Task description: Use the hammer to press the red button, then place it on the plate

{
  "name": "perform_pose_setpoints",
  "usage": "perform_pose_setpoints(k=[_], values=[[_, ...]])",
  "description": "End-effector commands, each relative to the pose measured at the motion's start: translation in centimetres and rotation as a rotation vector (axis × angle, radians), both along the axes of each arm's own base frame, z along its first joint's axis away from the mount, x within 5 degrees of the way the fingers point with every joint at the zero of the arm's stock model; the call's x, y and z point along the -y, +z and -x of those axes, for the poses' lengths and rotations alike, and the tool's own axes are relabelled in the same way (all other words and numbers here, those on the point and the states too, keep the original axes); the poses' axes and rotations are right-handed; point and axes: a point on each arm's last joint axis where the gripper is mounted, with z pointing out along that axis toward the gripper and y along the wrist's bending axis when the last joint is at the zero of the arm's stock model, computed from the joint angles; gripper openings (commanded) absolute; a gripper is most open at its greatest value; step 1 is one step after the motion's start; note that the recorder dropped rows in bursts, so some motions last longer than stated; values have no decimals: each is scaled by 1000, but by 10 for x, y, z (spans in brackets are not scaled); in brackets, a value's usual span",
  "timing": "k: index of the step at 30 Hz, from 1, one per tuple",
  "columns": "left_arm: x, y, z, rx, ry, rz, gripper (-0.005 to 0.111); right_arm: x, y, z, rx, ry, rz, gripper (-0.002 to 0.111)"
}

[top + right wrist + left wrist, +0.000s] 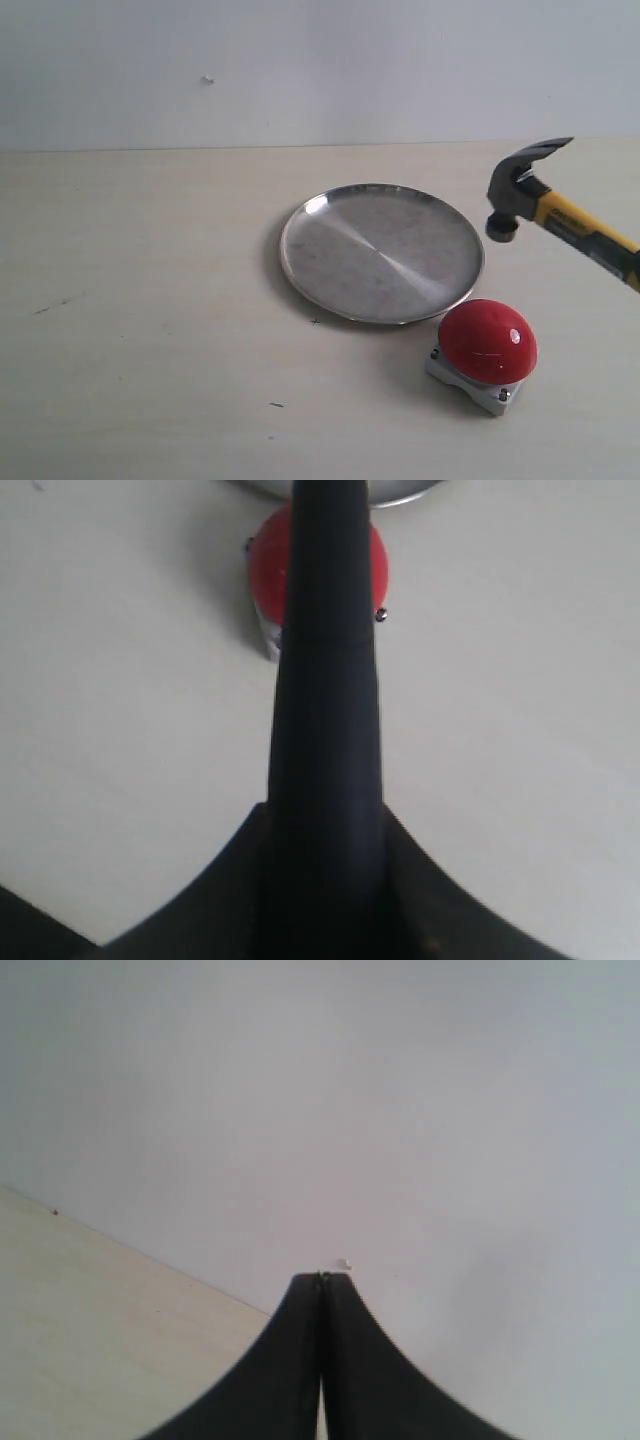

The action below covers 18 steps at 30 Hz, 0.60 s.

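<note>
1. Jaws of the left gripper (321,1278) are pressing flat together on nothing. Its camera is taking in only wall and a strip of table, nowhere near the plate (380,255).
2. The plate is lying flat and bare, serving as the landmark.
3. The red button (488,342) is sitting just off the plate's front right rim, dome up. It looks close to the rim but not touching it.
4. The hammer (560,215) is hanging in the air to the right of the plate. Its handle is slanting down and away to the right, and its face is pointing down. The button is lying below the head, so the press is likely calling for a short drop.
5. The right gripper (322,822) is clamping the black handle, which is running straight out over the button. This is the nearer arm.
6. The table (150,330) is looking pale and matte, with a plain white wall (300,70) behind the plate.
</note>
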Motion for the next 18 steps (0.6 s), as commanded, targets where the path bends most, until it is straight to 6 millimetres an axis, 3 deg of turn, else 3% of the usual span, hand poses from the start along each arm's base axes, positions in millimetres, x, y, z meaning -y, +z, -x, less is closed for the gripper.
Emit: perform_pose_setpoints(k=[1, 5, 8, 11, 18], values=[[0, -1, 1, 2, 2, -3, 0, 2, 9, -2, 52, -19, -7, 0], [0, -1, 1, 2, 2, -3, 0, 6, 5, 3, -9, 3, 58, 0], [0, -1, 1, 3, 0, -3, 0, 18, 7, -1, 30, -225, 71, 0], [0, -1, 1, 2, 2, -3, 0, 19, 10, -6, 74, -379, -30, 0], [0, -1, 1, 3, 0, -3, 0, 16, 5, -12, 167, -456, -178, 0]])
